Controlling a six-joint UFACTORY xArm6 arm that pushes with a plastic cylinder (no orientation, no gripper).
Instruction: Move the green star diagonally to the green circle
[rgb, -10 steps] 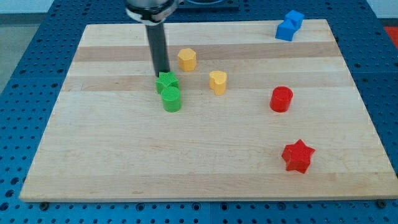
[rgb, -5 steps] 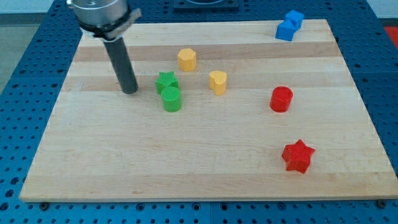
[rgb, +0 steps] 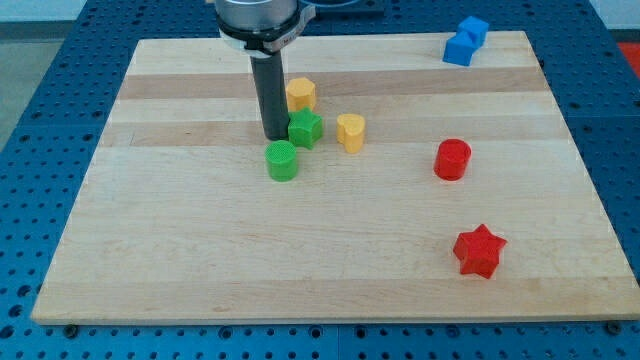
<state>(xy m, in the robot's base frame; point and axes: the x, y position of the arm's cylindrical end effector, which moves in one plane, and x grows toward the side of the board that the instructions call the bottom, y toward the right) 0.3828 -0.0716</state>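
Note:
The green star (rgb: 306, 128) lies on the wooden board (rgb: 200, 250), up and to the right of the green circle (rgb: 282, 160), a small gap between them. My tip (rgb: 275, 137) stands just left of the star, touching or nearly touching it, and directly above the circle in the view. The star sits between my rod and the yellow heart (rgb: 350, 131).
A yellow hexagon (rgb: 300, 94) lies just above the star. A red cylinder (rgb: 452, 158) and a red star (rgb: 478, 250) are on the right. Two blue blocks (rgb: 464, 41) sit at the top right corner.
My tip swung out to the left, then came back right against the green star. The star has moved right and slightly up, off the green circle. The circle shifted slightly right.

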